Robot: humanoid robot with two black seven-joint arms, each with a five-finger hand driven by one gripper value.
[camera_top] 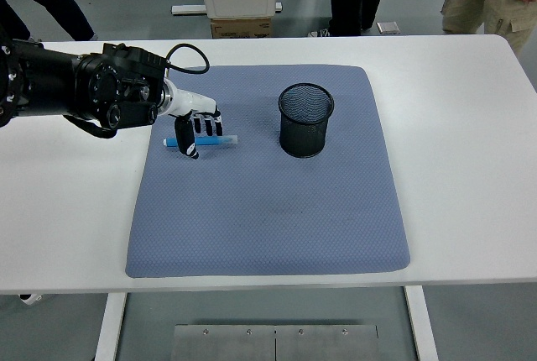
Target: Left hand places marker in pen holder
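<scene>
The left hand (195,128) sits in the upper left part of the frame, at the end of the black arm that enters from the left edge. Its fingers (207,125) are bent downward over the marker (205,140), and the thumb comes down on the near side of the barrel, so the hand seems to be closing around it. Whether the grip is already firm cannot be told from this view; the marker appears to lie flat on the mat (268,210), not lifted.

The marker is blue and lies directly under the hand, near the left edge of the mat. Its long axis runs almost left to right in the picture, with one end showing to the left of the thumb and the other end reaching out to the right of the fingers, toward the pen holder (305,119).

The pen holder, a black mesh cup, stands upright on the mat to the right of the hand, well apart from it and at about the same height in the frame. The coming move probably needs a lift, a carry to the right, and a turn of the marker to upright over the opening.

The right hand is not in view, so the left is the only one near. The mat lies on the white table (470,168).
</scene>
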